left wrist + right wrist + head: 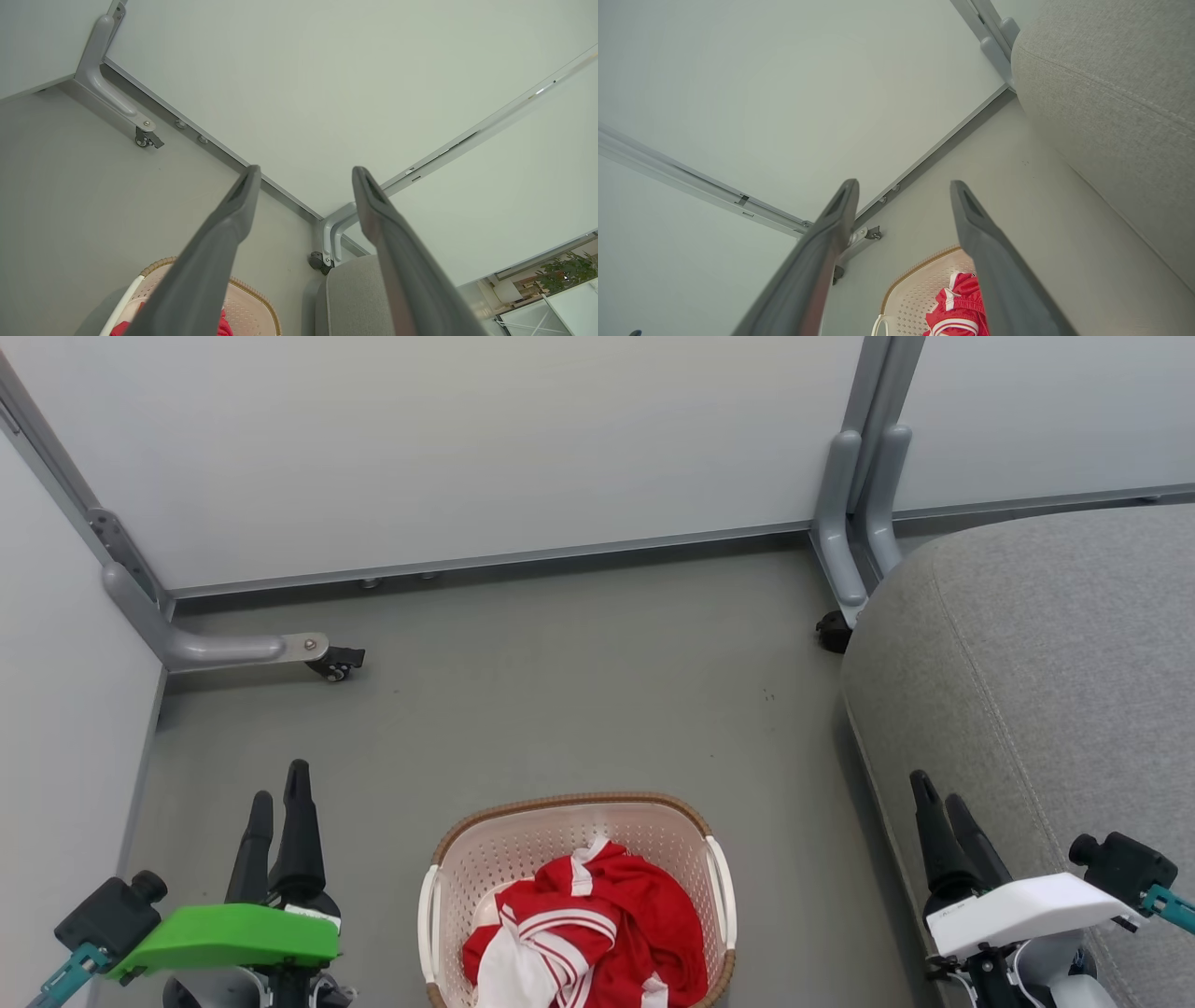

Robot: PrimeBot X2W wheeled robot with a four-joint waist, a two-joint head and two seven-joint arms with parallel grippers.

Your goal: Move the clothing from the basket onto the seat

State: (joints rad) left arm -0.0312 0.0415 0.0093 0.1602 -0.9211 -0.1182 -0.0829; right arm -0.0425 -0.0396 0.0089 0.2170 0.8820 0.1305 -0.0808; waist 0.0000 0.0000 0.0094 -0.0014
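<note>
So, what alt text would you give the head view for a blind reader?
Red-and-white clothing lies heaped in a cream basket on a grey floor, with the left end effector and right end effector either side and a grey seat at right.

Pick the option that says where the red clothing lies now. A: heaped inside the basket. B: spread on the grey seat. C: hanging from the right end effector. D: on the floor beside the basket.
A: the clothing is bunched up inside the basket, and the visible part of the seat is bare.
</note>
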